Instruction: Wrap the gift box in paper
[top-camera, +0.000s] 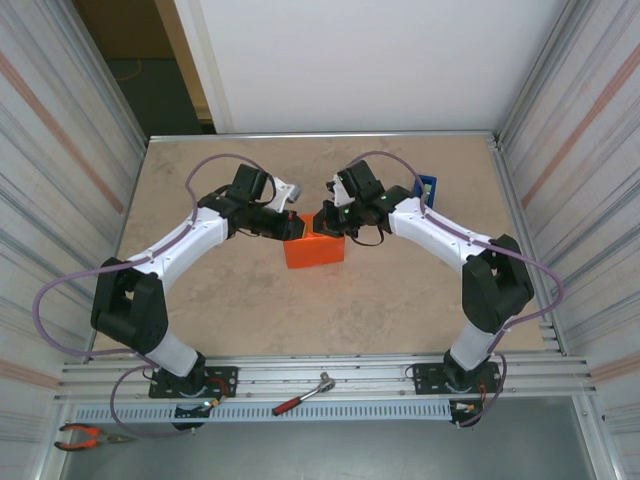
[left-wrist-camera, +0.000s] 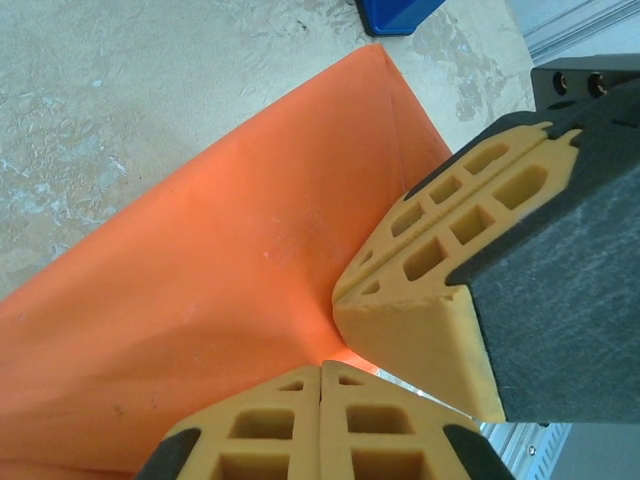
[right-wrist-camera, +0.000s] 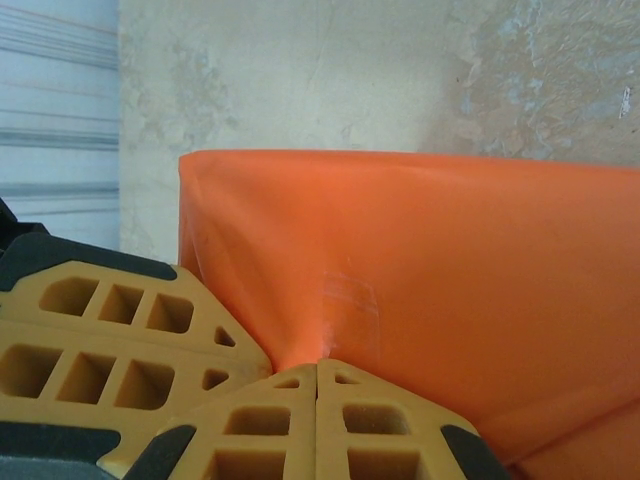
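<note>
Paper (top-camera: 315, 252) sits folded into a boxy parcel mid table (top-camera: 420, 300), left gripper (top-camera: 295, 229) and right gripper (top-camera: 323, 222) both nearly closed, tips pinching its far edge; looks thin and crease-prone, so I'd pinch flaps near folds.

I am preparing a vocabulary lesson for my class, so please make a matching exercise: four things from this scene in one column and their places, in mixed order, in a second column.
Things:
1. paper
2. blue object
3. pliers
4. ratchet wrench

Places:
A. on the metal rail at the near edge
B. near left corner, below that rail
C. middle of the table
D. far right part of the table

Pairs: 1-C, 2-D, 3-B, 4-A
</note>
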